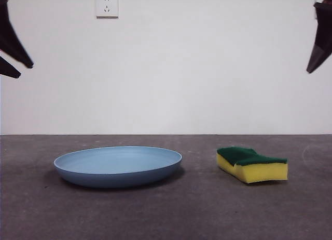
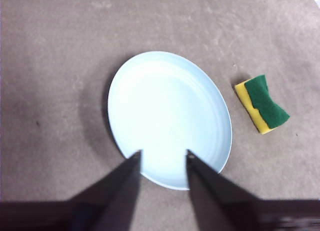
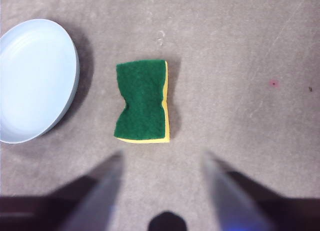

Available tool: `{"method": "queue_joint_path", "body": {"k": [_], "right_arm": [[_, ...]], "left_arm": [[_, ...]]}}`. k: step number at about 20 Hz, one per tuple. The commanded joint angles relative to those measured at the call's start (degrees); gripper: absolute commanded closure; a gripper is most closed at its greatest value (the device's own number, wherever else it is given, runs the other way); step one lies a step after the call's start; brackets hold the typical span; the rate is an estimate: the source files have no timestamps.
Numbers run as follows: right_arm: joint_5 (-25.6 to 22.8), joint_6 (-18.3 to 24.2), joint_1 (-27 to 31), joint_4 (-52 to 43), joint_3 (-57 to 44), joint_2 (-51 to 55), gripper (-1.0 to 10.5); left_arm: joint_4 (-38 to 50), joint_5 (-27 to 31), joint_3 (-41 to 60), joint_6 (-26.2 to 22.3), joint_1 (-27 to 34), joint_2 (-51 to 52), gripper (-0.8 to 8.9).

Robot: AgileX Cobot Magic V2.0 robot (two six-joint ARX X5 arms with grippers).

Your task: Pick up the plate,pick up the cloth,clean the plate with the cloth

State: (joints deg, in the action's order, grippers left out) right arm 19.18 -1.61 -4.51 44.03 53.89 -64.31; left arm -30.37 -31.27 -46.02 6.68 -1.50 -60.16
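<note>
The light-blue plate (image 1: 118,165) lies flat on the grey table, left of centre. The cloth, a yellow sponge with a dark green top (image 1: 252,163), lies to its right, apart from it. My left gripper (image 2: 163,154) is open and empty, high above the plate (image 2: 169,116); the sponge (image 2: 262,103) shows beside the plate in that view. My right gripper (image 3: 162,154) is open and empty, high above the sponge (image 3: 142,101), with the plate (image 3: 35,78) at the edge of its view. In the front view the arms show only as dark tips at the top left (image 1: 13,48) and top right (image 1: 320,42).
A white wall with a socket (image 1: 107,5) stands behind the table. The grey table surface (image 1: 171,214) stretches in front of both things.
</note>
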Motion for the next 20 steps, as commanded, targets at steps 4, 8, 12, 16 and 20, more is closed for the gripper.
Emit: {"method": "queue_joint_path", "body": {"k": [4, 8, 12, 16, 20], "right_arm": [[0.4, -0.5, -0.2, -0.3, 0.2, -0.1, 5.4], [0.4, -0.5, -0.2, -0.3, 0.2, -0.1, 5.4], [0.4, -1.3, -0.2, -0.2, 0.2, -0.1, 5.4], [0.4, -1.5, -0.2, -0.2, 0.2, -0.1, 5.4], [0.4, -1.5, -0.2, -0.2, 0.2, -0.1, 5.4]], "left_arm": [[3.7, 1.3, -1.0, 2.3, -1.9, -4.9, 5.57], [3.8, 7.6, -3.5, 2.1, -4.3, -13.9, 5.57], [4.1, 10.9, -7.4, 2.1, -6.8, -24.3, 5.57], [6.0, 12.0, -10.5, 2.3, -9.2, -32.8, 5.57], [7.8, 14.8, -10.5, 2.4, -11.1, -37.1, 5.57]]}}
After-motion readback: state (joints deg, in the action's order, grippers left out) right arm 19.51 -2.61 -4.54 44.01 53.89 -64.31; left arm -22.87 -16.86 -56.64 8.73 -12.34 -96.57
